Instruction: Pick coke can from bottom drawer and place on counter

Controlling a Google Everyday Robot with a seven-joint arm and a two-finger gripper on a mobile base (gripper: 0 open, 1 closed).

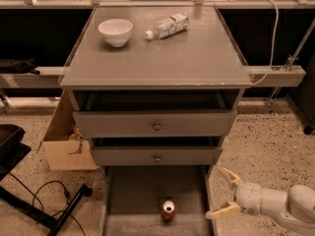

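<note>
The coke can [168, 211] stands upright on the grey floor of the bottom drawer [133, 191], which is pulled out toward me. My gripper [225, 194] is low at the right, just outside the drawer's right wall and to the right of the can. Its two pale fingers [230, 177] are spread wide apart and hold nothing. The counter [157, 53] is the flat grey top above the three drawers.
A white bowl [115, 31] and a white-labelled plastic bottle [167, 25] lying on its side sit at the back of the counter. A cardboard box [66, 141] stands left of the cabinet. A black stand and cable [54, 203] lie on the floor at the left.
</note>
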